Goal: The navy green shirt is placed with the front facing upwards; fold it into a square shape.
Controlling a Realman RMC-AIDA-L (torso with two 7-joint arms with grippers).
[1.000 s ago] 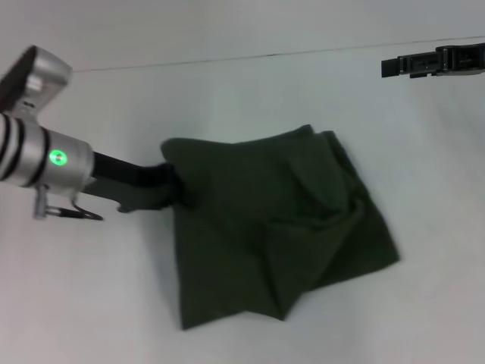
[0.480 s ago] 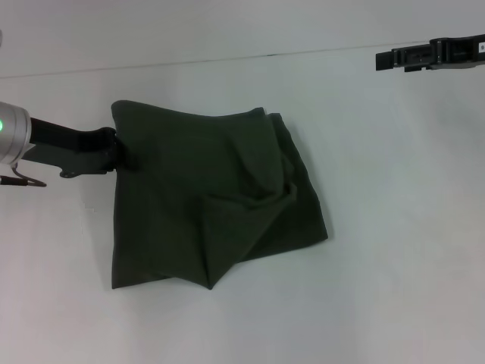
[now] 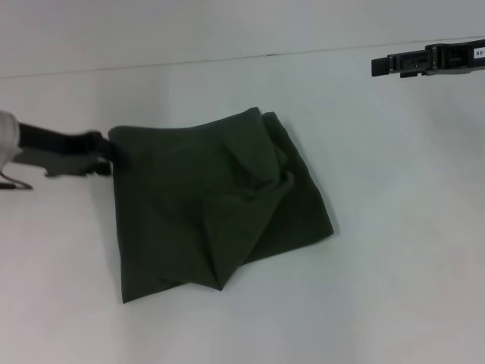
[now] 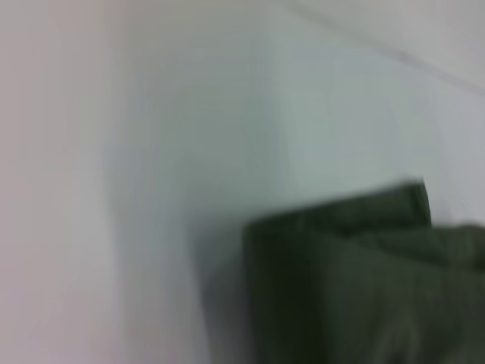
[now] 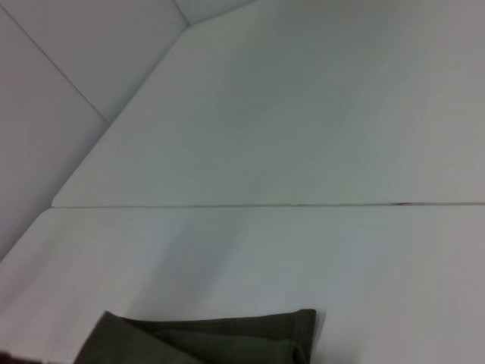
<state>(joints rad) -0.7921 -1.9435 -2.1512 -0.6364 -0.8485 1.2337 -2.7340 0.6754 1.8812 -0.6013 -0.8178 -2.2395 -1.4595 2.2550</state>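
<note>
The left gripper (image 3: 104, 154) is seen at the far left corner of the shirt (image 3: 208, 201), its dark jaws blurred against the cloth; whether they are closed on the fabric cannot be told. The right gripper (image 3: 379, 65) is held well apart from the shirt, above the far right part of the table (image 3: 409, 227), and the state of its jaws cannot be told either. The shirt is a soft, matte, dark olive-green cloth, folded into a rough, uneven four-sided shape lying on the middle of the table. Creases and overlapping layers are bunched toward its right side, where a puckered knot of folds is formed. Only plain green fabric is shown. The table is smooth, white and flat, crossed by a thin dark seam (image 3: 227, 58) beyond the shirt.
</note>
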